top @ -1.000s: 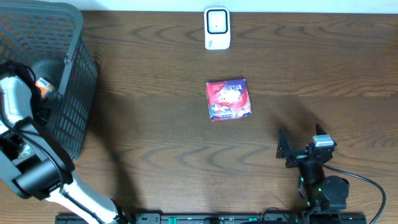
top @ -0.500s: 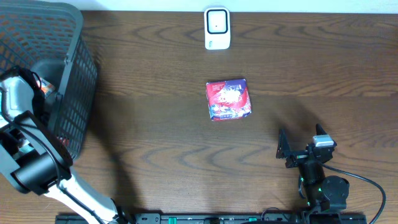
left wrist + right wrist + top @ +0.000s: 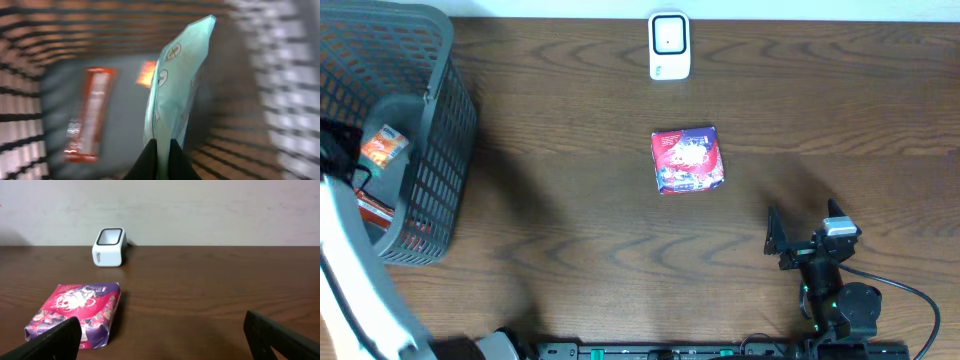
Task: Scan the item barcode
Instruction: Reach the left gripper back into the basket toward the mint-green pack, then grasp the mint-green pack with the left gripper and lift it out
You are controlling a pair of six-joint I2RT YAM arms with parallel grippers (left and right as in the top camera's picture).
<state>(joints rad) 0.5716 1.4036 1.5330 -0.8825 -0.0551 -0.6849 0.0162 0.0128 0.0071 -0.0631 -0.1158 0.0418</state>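
1. My L gripper (image 3: 161, 152) is pinching a teal pouch (image 3: 175, 90) by one edge, inside the basket (image 3: 30, 100).
2. Under it a red bar (image 3: 90, 115) is lying on the basket floor.
3. My R gripper (image 3: 161, 339) is gaping wide, gripping nothing.
4. Ahead of it a red-purple pkt (image 3: 75, 311) is lying on the table (image 3: 215, 290); the scanner (image 3: 109, 246) is standing farther back.

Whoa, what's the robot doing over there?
The left arm is down in the grey basket, its jaws shut on a pale blue-green packet. The right arm sits near the front of the table, jaws open, holding nothing. A red and purple packet lies mid-table. The white scanner stands at the far edge, with nothing at it yet.
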